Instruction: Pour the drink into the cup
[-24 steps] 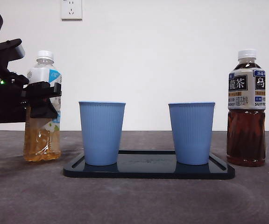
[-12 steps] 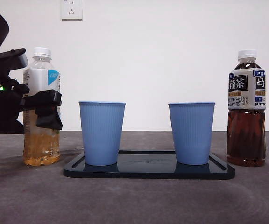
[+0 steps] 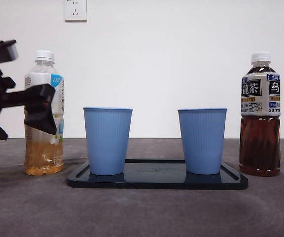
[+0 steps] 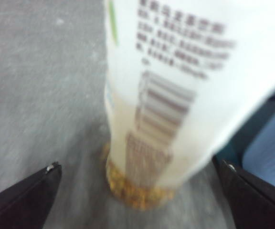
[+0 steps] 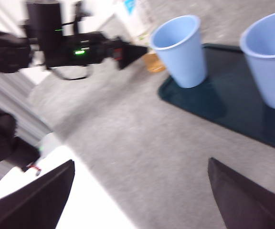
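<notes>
A pale tea bottle (image 3: 46,148) with a white cap stands upright on the table at the left, left of two blue cups (image 3: 107,140) (image 3: 202,140). My left gripper (image 3: 39,109) is at its label, open. In the left wrist view the bottle (image 4: 171,95) stands between the jaws with a gap on each side, touching neither. My right gripper (image 5: 141,162) hangs open over bare table with nothing in it. From there I see both cups (image 5: 180,47) (image 5: 271,62) and the left arm (image 5: 75,47).
Both cups stand on a dark tray (image 3: 157,178) at the middle. A dark tea bottle (image 3: 259,113) with a white cap stands at the right of the tray. Two wall sockets sit high on the white wall behind.
The pale bottle was tilted in the shut left gripper, then stood upright. The jaws have now opened off it and the arm has drawn back to the left.
</notes>
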Action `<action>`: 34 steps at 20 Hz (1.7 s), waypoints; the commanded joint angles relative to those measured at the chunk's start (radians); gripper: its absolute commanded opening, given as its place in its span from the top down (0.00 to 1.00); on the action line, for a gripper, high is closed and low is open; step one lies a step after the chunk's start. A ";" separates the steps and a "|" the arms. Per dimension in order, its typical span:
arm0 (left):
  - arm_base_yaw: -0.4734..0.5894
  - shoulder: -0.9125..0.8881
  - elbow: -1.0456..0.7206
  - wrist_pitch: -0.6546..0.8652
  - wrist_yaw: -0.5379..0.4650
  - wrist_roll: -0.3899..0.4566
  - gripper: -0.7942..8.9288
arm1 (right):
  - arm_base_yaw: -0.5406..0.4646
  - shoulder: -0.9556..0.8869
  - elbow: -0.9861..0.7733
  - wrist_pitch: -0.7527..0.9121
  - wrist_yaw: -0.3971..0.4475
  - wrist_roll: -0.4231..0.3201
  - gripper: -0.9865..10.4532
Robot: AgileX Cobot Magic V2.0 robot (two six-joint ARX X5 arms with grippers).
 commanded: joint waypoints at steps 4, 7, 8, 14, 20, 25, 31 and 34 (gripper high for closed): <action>-0.014 -0.217 0.003 -0.244 0.059 -0.009 0.37 | 0.005 0.002 0.017 0.010 0.129 -0.014 0.53; -0.024 -0.368 0.004 -0.384 0.147 -0.011 0.37 | 0.005 0.002 0.017 0.010 0.217 -0.013 0.53; -0.027 -0.418 0.005 -0.422 0.173 -0.018 0.37 | 0.005 0.002 0.017 0.010 0.241 -0.013 0.53; -0.031 -0.686 0.011 -0.556 0.400 -0.101 0.42 | 0.005 0.003 0.017 0.010 0.286 -0.005 0.53; -0.031 -0.842 0.016 -0.605 0.518 -0.219 0.60 | 0.005 0.003 0.017 0.010 0.275 0.021 0.56; -0.031 -0.861 0.016 -0.615 0.520 -0.219 0.91 | 0.005 0.002 0.017 0.011 0.276 0.020 0.89; -0.031 -0.861 0.016 -0.612 0.519 -0.219 0.91 | 0.005 0.002 0.017 0.063 0.279 0.021 0.91; -0.031 -0.861 0.016 -0.612 0.519 -0.218 0.91 | 0.005 0.002 0.017 0.086 0.279 0.020 0.91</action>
